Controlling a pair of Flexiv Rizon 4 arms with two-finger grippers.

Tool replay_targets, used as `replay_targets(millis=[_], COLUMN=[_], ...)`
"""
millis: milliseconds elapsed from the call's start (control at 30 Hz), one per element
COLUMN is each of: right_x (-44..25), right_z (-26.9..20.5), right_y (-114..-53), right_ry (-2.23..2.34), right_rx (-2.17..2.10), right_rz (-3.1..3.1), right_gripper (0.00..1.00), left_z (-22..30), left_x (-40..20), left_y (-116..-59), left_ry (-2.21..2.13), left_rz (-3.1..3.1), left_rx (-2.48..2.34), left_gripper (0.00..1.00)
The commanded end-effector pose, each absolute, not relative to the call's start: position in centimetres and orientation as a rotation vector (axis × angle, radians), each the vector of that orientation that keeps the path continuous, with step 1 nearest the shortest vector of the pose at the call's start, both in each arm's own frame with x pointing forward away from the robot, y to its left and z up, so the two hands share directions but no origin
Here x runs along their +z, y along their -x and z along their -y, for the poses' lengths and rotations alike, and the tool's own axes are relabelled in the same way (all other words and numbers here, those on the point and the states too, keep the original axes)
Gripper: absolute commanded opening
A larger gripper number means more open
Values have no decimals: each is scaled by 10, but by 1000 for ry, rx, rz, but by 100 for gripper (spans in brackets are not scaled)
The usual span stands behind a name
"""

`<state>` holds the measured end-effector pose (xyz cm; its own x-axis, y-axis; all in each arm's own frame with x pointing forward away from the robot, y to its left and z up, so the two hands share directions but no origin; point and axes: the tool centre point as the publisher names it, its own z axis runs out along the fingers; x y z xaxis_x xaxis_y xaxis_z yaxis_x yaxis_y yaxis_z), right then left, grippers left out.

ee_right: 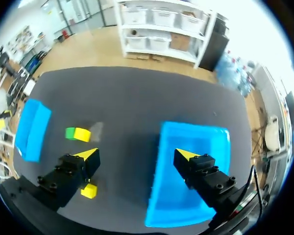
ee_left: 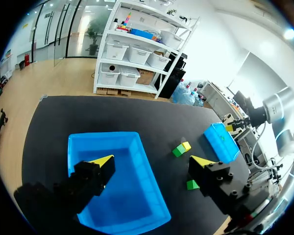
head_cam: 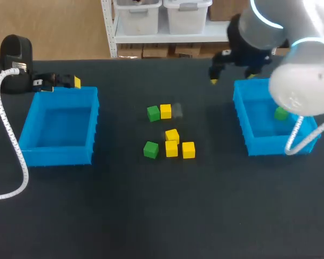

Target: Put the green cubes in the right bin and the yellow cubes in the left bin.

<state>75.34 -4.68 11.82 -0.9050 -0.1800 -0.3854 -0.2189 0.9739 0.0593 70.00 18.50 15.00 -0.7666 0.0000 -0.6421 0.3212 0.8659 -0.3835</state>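
Observation:
The left blue bin (head_cam: 59, 127) holds no cubes that I can see. A green cube (head_cam: 281, 113) lies in the right blue bin (head_cam: 248, 116). Mid-table lie two green cubes (head_cam: 153, 113) (head_cam: 150, 149) and several yellow cubes, among them one (head_cam: 166, 111) beside the upper green cube and one (head_cam: 188, 149) at the lower right. My right gripper (head_cam: 232, 78) hangs open over the right bin's far left corner, holding nothing; in its own wrist view its fingers straddle the bin's wall (ee_right: 206, 137). Above the left bin's far edge my left gripper (head_cam: 56, 82) stands open and empty (ee_left: 152, 161).
A pale grey cube-like smudge (head_cam: 177, 110) sits next to the upper yellow cube. A white coiled cable (head_cam: 11, 140) runs down the table's left side. Another cable loop (head_cam: 294, 143) hangs over the right bin's front right corner.

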Motion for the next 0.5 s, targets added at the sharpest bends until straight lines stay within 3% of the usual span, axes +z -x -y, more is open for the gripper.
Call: replay_targets(millis=[33, 500], right_x=[119, 105], right_z=[13, -65], right_y=[-764, -772], right_ry=[364, 559], right_rx=[137, 174], right_rz=[-2773, -2777], right_gripper=[100, 100], left_z=[-185, -185], left_x=[150, 150], left_y=[-700, -700], left_ry=[-231, -231], left_rz=[-2374, -2374], left_rx=[-636, -636], left_gripper=[100, 100])
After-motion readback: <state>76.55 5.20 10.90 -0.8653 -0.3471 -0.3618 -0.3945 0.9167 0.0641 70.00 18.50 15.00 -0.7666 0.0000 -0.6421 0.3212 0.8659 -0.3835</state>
